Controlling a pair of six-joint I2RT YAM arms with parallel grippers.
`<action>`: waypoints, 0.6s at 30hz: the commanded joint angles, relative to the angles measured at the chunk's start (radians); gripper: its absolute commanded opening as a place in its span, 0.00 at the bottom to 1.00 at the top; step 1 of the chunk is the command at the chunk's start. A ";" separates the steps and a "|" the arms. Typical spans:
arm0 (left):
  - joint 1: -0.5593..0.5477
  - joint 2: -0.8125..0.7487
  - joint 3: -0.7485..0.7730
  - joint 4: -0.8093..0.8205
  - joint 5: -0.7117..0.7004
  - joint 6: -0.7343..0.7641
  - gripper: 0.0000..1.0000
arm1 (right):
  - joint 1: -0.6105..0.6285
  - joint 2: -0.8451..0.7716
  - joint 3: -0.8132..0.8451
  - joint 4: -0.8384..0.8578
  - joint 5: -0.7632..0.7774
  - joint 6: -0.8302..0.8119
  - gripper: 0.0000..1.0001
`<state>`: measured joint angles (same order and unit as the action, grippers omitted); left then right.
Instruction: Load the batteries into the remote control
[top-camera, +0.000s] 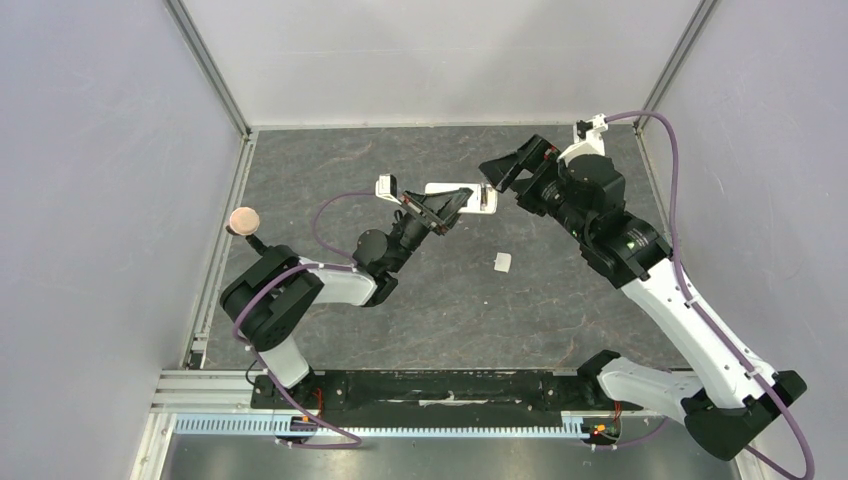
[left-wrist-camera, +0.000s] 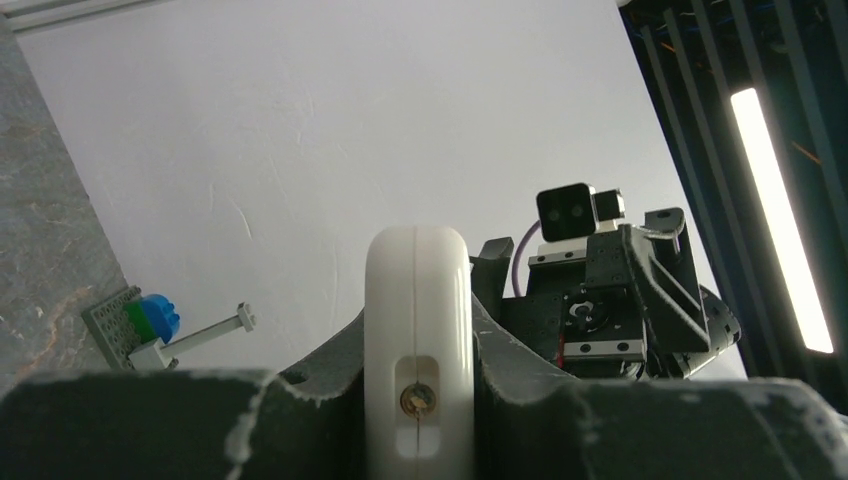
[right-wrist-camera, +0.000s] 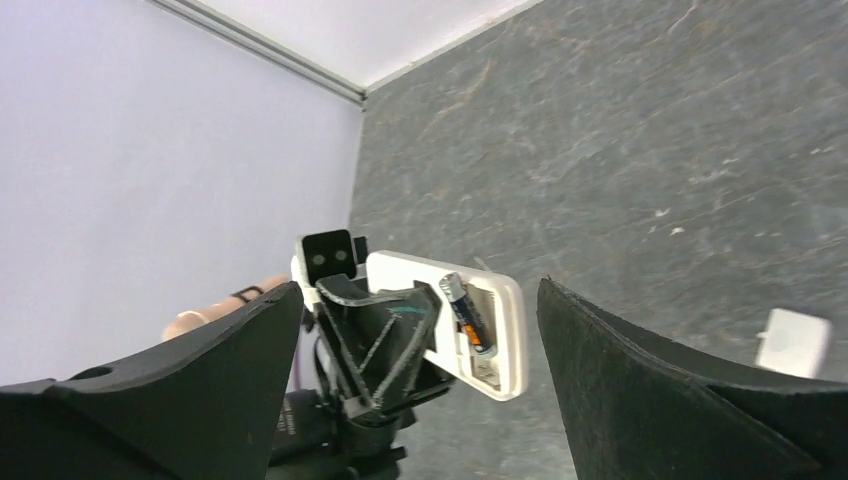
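My left gripper (top-camera: 447, 206) is shut on the white remote control (top-camera: 462, 196) and holds it above the table. In the left wrist view the remote (left-wrist-camera: 417, 300) stands edge-on between my fingers. In the right wrist view its back (right-wrist-camera: 500, 310) faces the camera with the compartment open. One dark battery (right-wrist-camera: 466, 313) lies slanted in the compartment, its upper end sticking out. A second battery does not show. My right gripper (top-camera: 492, 180) is open and empty just right of the remote's end; its jaws stand wide apart (right-wrist-camera: 418, 295).
The small white square cover (top-camera: 501, 262) lies on the grey table (top-camera: 560, 310), also in the right wrist view (right-wrist-camera: 795, 342). A peach round knob (top-camera: 244, 220) stands at the left edge. White walls enclose the table. A small grey plate with blue and green bricks (left-wrist-camera: 135, 325) sits far off.
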<state>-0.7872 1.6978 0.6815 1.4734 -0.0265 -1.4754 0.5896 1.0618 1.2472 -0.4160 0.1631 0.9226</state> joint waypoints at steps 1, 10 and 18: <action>-0.001 -0.026 0.028 0.082 0.022 0.099 0.02 | -0.028 0.007 -0.023 0.056 -0.122 0.184 0.90; -0.001 -0.047 0.021 0.082 0.051 0.129 0.02 | -0.052 -0.009 -0.081 0.045 -0.115 0.308 0.90; -0.001 -0.059 0.020 0.082 0.052 0.137 0.02 | -0.072 -0.055 -0.196 0.094 -0.137 0.467 0.85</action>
<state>-0.7872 1.6840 0.6815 1.4780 0.0105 -1.4025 0.5270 1.0481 1.0966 -0.3733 0.0383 1.2785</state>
